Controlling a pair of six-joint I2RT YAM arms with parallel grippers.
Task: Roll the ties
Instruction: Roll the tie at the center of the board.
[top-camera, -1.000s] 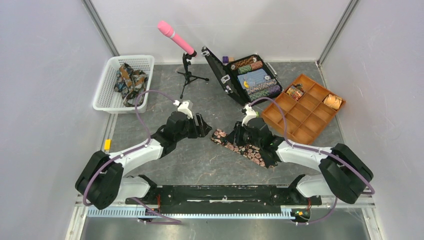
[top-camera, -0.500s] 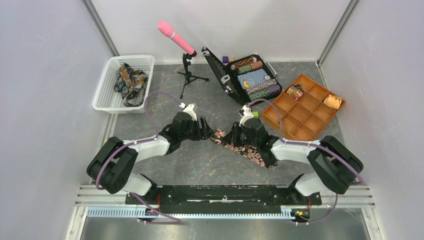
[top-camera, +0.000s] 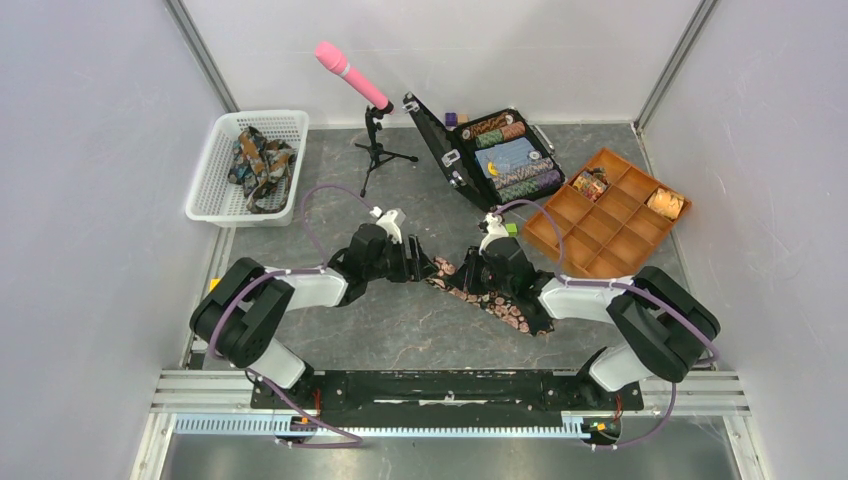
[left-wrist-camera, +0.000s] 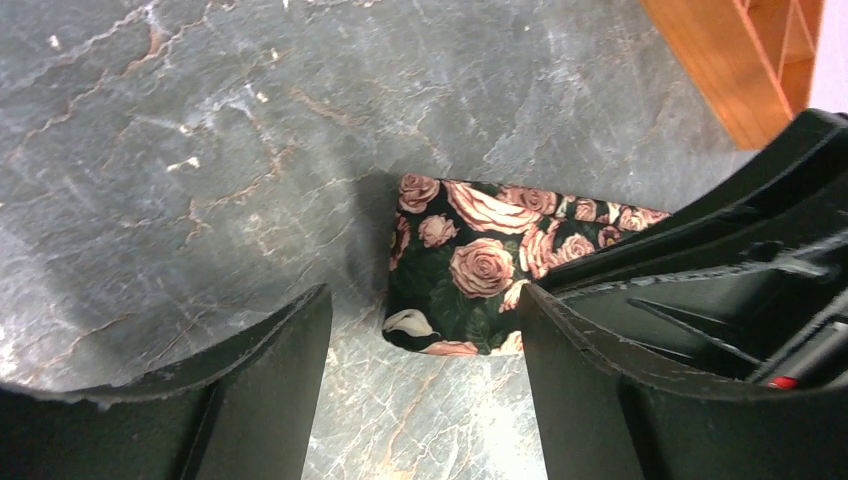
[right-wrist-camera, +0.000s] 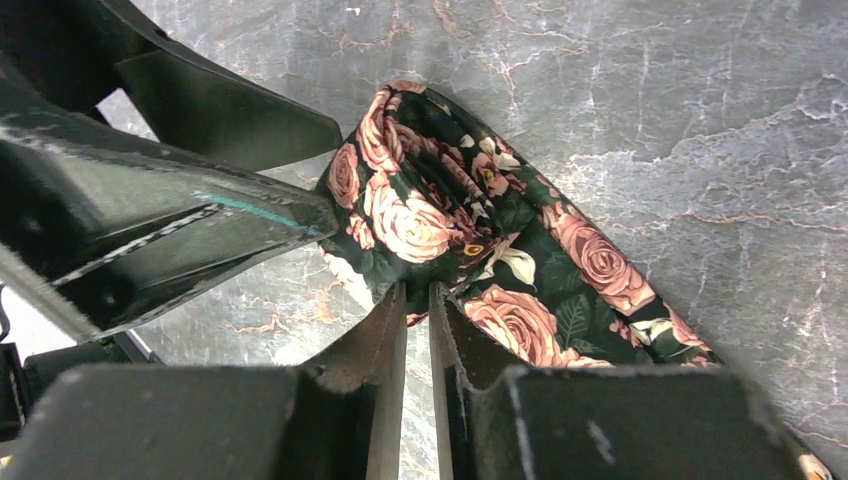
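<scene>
We've moved L jaws in: now wide astride rose-print tie (left-wrist-camera: 462, 268) end; R jaws pinch its edge.

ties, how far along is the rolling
Done: a coil and a tan coil sit in the tray, apparently rolled ties. In hand: the rose tie lies on the table, its end folded over; the right claw pinches that fold, and the left claw stands open beside it. Left: most of that strip is flat, and loose ties fill the basket.
</scene>
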